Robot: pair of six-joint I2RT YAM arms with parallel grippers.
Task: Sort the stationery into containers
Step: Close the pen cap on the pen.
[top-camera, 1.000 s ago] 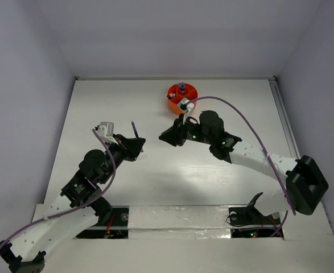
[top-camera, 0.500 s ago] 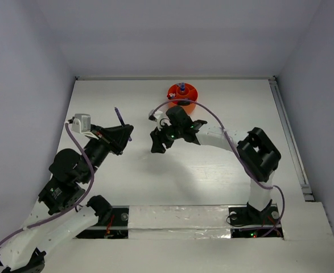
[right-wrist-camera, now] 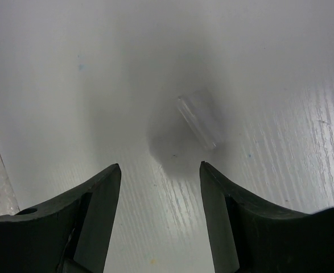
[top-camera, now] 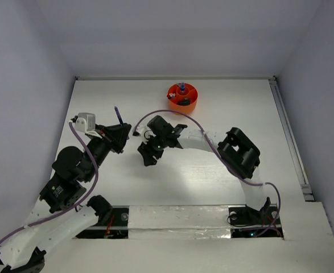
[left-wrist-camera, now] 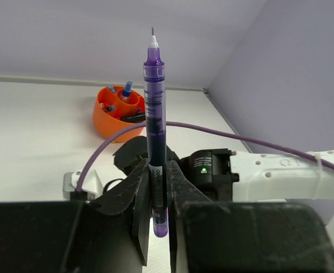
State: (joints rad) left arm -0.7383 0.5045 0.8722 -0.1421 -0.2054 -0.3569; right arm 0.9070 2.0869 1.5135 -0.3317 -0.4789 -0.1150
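Purple pen [left-wrist-camera: 155, 114] stands clamped upright in my left gripper [left-wrist-camera: 157, 170]. My right gripper [right-wrist-camera: 160, 166] has left the orange tub [top-camera: 185, 107] and hangs open over a small clear tube [right-wrist-camera: 200, 120] on the bench [right-wrist-camera: 70, 68].

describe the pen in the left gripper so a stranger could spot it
On the left of the white table, find the left gripper. Clamped between its fingers is a purple pen, fine tip bare. Unlike the stationery in the orange tub, it is held in the air.
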